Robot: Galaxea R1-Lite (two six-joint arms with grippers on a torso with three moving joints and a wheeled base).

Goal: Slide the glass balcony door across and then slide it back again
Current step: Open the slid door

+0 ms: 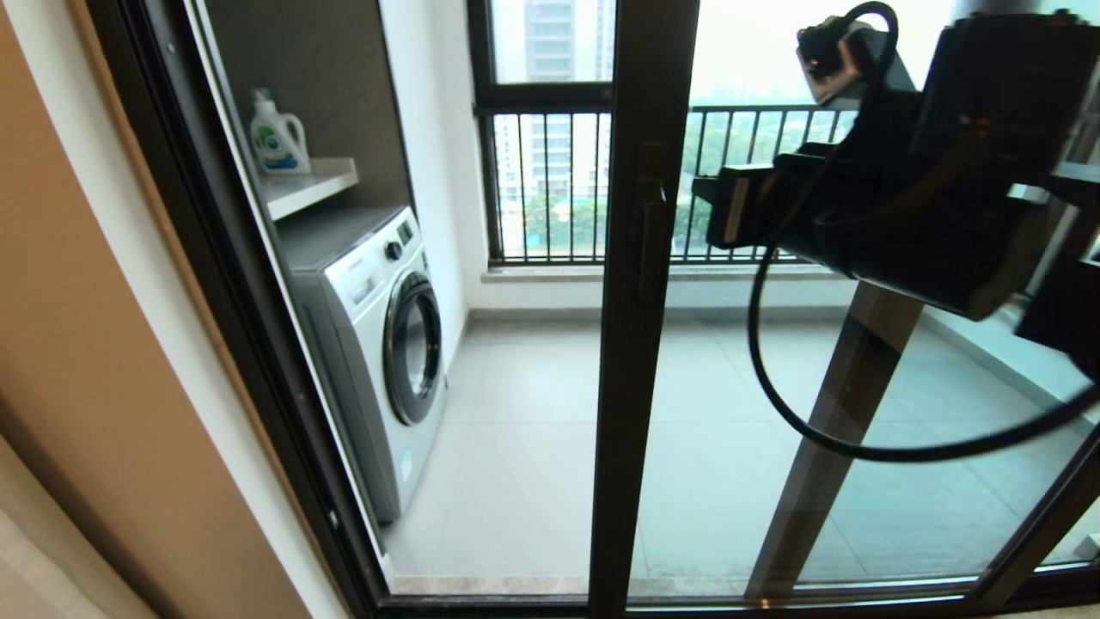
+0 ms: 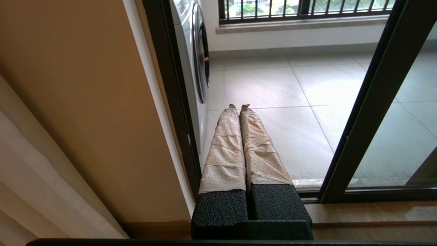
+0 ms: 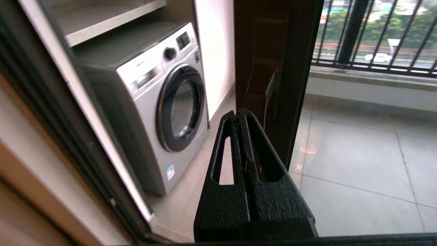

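The glass balcony door (image 1: 640, 361) stands partly slid across. Its dark brown upright is mid-view, its glass lies to the right, and an open gap lies to the left. A short dark bar handle (image 1: 650, 232) sits on that upright. My right gripper (image 1: 718, 206) is raised at handle height just right of the upright. In the right wrist view my right gripper (image 3: 237, 114) is shut and empty, its tips close against the upright (image 3: 269, 68) beside the handle (image 3: 271, 92); I cannot tell whether they touch. My left gripper (image 2: 239, 106), with tape-wrapped fingers, is shut and empty, held low at the doorway.
A white washing machine (image 1: 378, 344) stands on the balcony's left under a shelf holding a detergent bottle (image 1: 277, 137). Behind are a railed window (image 1: 550, 172) and a second dark-framed panel upright (image 1: 846, 447). The fixed left door frame (image 1: 223, 284) and a beige wall (image 2: 85, 102) bound the opening.
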